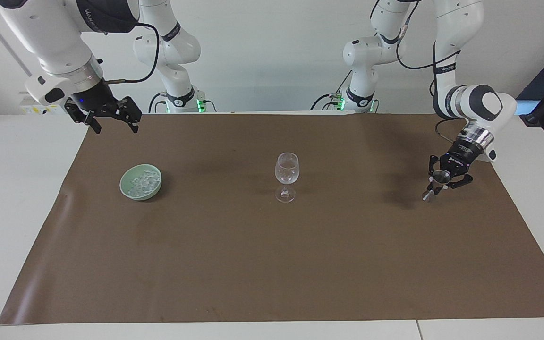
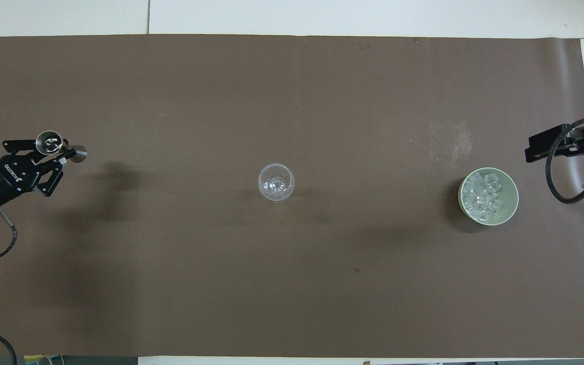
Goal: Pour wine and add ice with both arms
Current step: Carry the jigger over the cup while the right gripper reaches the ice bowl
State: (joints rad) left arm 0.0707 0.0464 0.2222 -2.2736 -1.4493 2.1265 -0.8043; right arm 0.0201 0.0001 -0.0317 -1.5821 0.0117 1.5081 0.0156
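Even bright light, soft shadows, sharp.
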